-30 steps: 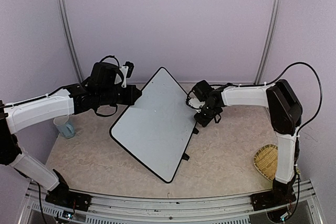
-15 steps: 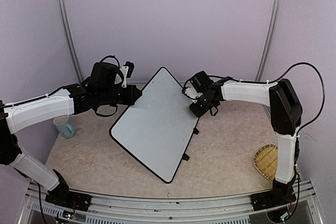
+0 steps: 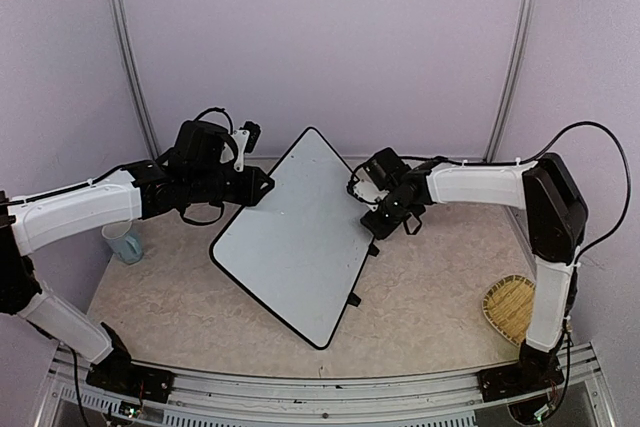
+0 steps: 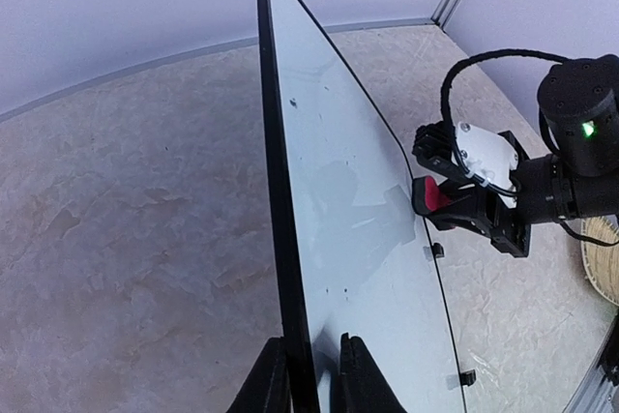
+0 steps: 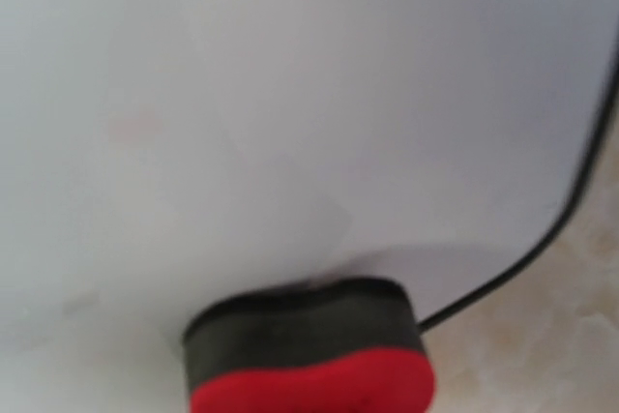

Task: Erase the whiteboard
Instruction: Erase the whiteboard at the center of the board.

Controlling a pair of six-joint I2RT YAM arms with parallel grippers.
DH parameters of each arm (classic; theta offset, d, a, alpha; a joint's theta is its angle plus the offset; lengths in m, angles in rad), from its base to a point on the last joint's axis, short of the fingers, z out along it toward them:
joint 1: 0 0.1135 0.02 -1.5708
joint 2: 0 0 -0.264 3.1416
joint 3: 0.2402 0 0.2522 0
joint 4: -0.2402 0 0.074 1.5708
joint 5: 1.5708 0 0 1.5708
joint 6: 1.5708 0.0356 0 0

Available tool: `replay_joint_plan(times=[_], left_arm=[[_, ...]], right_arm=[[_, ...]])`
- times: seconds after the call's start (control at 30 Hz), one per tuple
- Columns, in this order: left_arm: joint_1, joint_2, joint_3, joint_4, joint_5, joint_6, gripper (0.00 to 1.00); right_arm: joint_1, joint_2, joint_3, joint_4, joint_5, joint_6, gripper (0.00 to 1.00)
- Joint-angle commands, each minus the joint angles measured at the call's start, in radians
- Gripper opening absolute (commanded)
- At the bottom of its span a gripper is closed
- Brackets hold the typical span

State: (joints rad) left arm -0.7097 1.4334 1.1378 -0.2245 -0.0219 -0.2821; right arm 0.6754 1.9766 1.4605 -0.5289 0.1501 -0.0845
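Observation:
The whiteboard (image 3: 295, 237) stands tilted on the table, white with a thin black frame. Its face is nearly blank, with a few small black specks (image 4: 293, 101). My left gripper (image 3: 260, 188) is shut on the board's left edge, one finger on each side of the frame (image 4: 311, 360). My right gripper (image 3: 385, 209) is shut on a red and black eraser (image 4: 428, 195). The eraser's black felt presses on the board near its right edge (image 5: 308, 331). The right fingers are hidden in the right wrist view.
A light blue mug (image 3: 122, 242) stands at the far left of the table. A wicker basket (image 3: 507, 307) lies at the near right. Two small black feet (image 3: 352, 299) stick out from the board's right edge. Purple walls close in behind.
My right gripper slid the eraser up along the board's right side, then back down a little. The left gripper still holds the board's edge.

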Motion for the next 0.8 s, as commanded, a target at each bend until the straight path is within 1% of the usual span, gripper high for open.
replay_joint_plan(times=[0.0,0.1,0.17,0.27,0.57,0.63,0.77], left_arm=[[-0.018,0.015,-0.004,-0.064,0.042,0.017,0.21],[-0.017,0.009,-0.007,-0.061,0.038,0.013,0.23],[-0.018,0.005,-0.007,-0.059,0.036,0.009,0.23],[-0.019,0.001,-0.005,-0.061,0.036,0.007,0.21],[-0.02,-0.015,-0.007,-0.065,0.03,0.003,0.11],[-0.022,-0.014,-0.008,-0.064,0.031,0.0,0.08],[-0.025,-0.008,-0.006,-0.063,0.036,-0.003,0.06]], right_arm=[[0.063,-0.121,-0.07,0.05,-0.036,0.035,0.21],[0.088,-0.191,-0.171,0.202,-0.076,0.086,0.21],[0.096,-0.226,-0.241,0.305,-0.133,0.112,0.22],[0.107,-0.255,-0.335,0.436,-0.168,0.144,0.22],[0.122,-0.307,-0.551,0.734,-0.257,0.233,0.21],[0.121,-0.308,-0.578,0.783,-0.281,0.244,0.21],[0.123,-0.297,-0.611,0.856,-0.339,0.262,0.21]])
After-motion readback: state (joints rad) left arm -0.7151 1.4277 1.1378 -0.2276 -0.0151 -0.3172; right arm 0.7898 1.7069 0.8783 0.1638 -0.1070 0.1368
